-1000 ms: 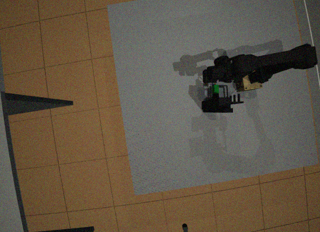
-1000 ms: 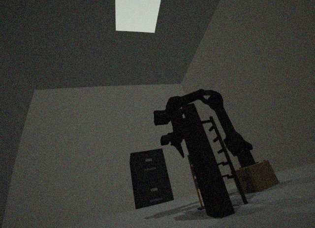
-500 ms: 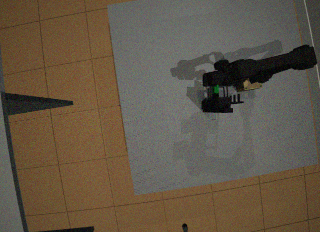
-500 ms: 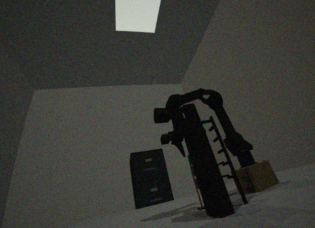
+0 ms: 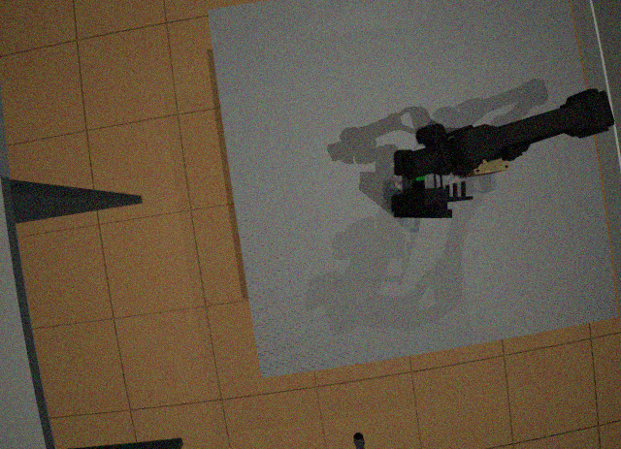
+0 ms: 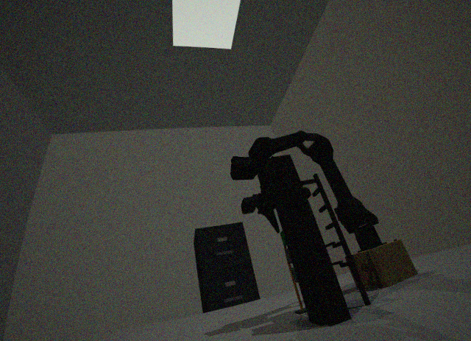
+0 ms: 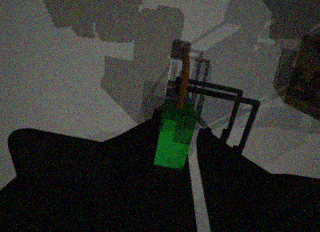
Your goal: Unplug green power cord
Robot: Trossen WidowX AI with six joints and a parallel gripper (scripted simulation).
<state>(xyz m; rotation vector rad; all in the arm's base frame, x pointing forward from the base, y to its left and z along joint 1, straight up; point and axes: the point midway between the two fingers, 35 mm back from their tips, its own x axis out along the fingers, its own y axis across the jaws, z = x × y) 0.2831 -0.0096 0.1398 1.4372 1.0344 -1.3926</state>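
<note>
Top view, catalogued left to right.
1. Orange tiled floor (image 5: 125,234), around the 9 o'clock and 6 o'clock sides.
2. Grey table top (image 5: 310,134), covered in soft overlapping shadows.
3. Power strip (image 5: 420,204), seen end-on as a black block right of centre.
4. Green plug (image 5: 420,176), a small bright patch at the strip's 12 o'clock edge, under the arm's forward end.
5. Pegged black rack (image 5: 459,189), just beside the strip at its 3 o'clock.
6. Arm (image 5: 501,139), reaching in from 3 o'clock.

Exterior view.
7. Dark filing cabinet (image 6: 224,265), against the far wall.
8. Cord (image 6: 291,265), a thin line running down the strip's 9 o'clock side.
9. The strip (image 6: 307,246), a tall dark slab tilted toward 11 o'clock.
10. The rack (image 6: 334,230), leaning alongside it like a ladder.
11. The arm (image 6: 338,185), arched over the slab's top.
12. Tan box (image 6: 384,265), under the arm's base.

Wrist view.
13. Gripper (image 7: 177,129): we found it partly open, less than halfway. One dark finger (image 7: 90,182) stood at the plug's 8 o'clock and the other at its 4 o'clock. It straddled the plug (image 7: 173,139) without clamping it.
14. The cord (image 7: 185,74) was orange-brown here, leaving the plug toward 12 o'clock.

We could not tell whether the plug was seated in the strip.
</note>
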